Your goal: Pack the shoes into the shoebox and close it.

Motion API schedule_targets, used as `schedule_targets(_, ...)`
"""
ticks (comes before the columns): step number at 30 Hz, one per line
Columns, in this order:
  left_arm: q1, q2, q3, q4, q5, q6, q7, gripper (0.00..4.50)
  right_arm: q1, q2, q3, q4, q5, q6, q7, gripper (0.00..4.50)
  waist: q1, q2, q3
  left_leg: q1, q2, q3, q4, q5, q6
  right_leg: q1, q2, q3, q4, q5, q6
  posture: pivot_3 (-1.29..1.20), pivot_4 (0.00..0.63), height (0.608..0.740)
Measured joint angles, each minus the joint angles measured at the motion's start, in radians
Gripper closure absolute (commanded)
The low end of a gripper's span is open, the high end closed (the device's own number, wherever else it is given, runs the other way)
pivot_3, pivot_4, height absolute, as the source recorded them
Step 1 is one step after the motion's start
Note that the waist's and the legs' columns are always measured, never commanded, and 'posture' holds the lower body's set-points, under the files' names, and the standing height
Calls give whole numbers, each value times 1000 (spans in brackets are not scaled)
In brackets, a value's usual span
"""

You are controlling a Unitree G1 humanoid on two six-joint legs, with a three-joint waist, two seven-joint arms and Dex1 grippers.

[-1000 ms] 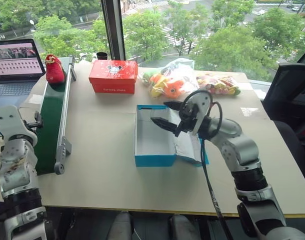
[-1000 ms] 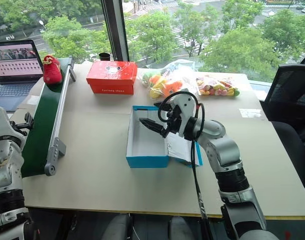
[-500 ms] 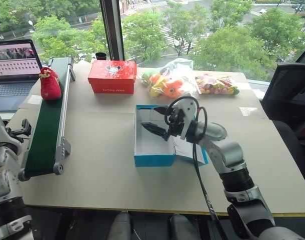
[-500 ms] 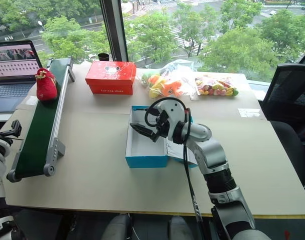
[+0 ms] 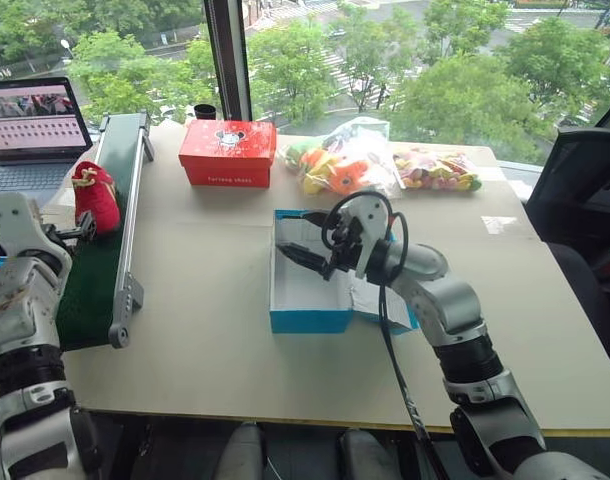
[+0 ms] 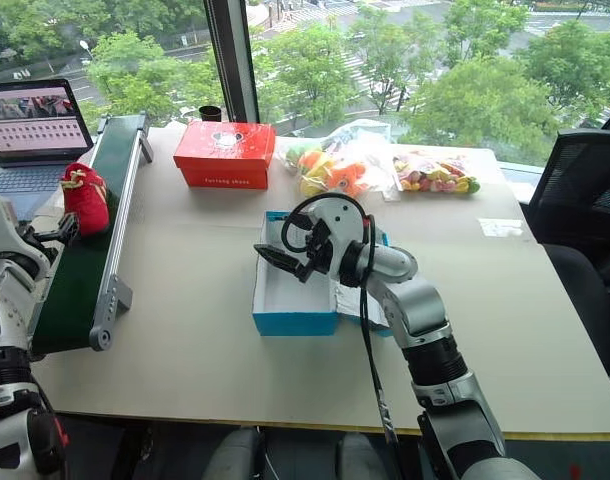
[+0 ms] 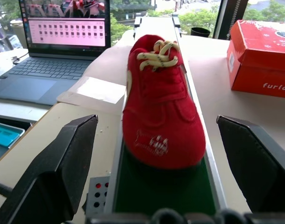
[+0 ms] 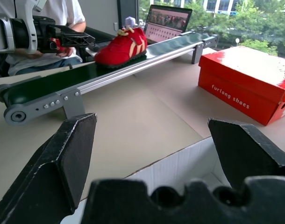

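Right gripper (image 5: 303,240): jaws spread wide, nothing between them, hovering over the open shoebox (image 5: 307,290) and pointing toward about 9 o'clock in the head view. In the right wrist view both fingers (image 8: 63,158) stand far apart with the box's white inner wall below them.

Left gripper (image 7: 154,154): jaws wide apart, empty. It sits level just short of one red shoe (image 7: 161,107), whose toe faces the gripper; the shoe lies between the lines of the two fingers but neither finger touches it. From the head view this gripper (image 6: 63,230) is at roughly 9 o'clock of the table, right beside the shoe (image 6: 86,197).

The shoe rests upright on the green belt of the conveyor (image 5: 120,210), which runs along the left edge of the table (image 5: 215,330) from about 8 o'clock up to 11 o'clock. Cream-yellow laces visible on top.

Shoebox: bright blue, white inside, near the table's middle, lid folded open to its 3 o'clock side. Inside looks empty as far as it can be seen.

Beyond the shoebox, at 11 o'clock: red shoebox (image 5: 227,152), closed. At 1 o'clock: clear bags of colourful toys (image 5: 380,165). Laptop (image 5: 30,125) open at 10 o'clock, off the table's left end. A person (image 8: 44,23) in a white top sits behind the conveyor in the right wrist view
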Motion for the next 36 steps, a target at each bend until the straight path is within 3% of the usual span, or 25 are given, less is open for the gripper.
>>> schedule_targets(8,-70,-7,-14,150,11,-1,54,166,0,-2,-15,10,-17,-4,-15,1,-12,0,0,0,0,0,0,0,0,-2,-1,-5,3,0,0,0,150,739)
schedule_targets(11,-70,-15,-19,174,7,52,64,828,0,-15,-15,37,-43,-13,-16,0,-14,0,0,0,0,-1,1,0,0,-2,-3,-8,4,0,0,0,150,739)
schedule_targets(16,-46,-27,-20,117,0,133,57,2552,1,-27,-20,49,-60,-17,-29,0,-7,1,0,4,0,-1,1,1,0,0,-3,-10,8,0,0,0,150,739)
schedule_targets(20,-28,-72,-14,33,-16,154,61,3521,1,-26,-23,48,-61,-16,-41,0,12,1,0,4,0,-2,1,4,-2,2,-3,-12,8,0,-1,0,150,739)
schedule_targets(26,-93,-192,-6,-122,-109,204,80,3521,-2,-19,-50,37,-35,17,-57,0,24,-1,0,0,0,-4,3,5,-3,1,-3,-13,7,1,-1,0,150,739)
schedule_targets(32,-207,-380,-119,-465,-315,364,67,3521,-77,67,-251,4,230,260,-154,0,14,-1,0,-4,-1,-6,3,5,-3,0,-4,-14,7,1,-2,0,150,739)
schedule_targets(36,-230,-489,-191,-525,-350,419,110,3521,-107,90,-409,-4,375,337,-251,0,-4,-1,0,-1,0,-6,0,5,-2,0,-3,-13,7,1,-2,0,150,739)
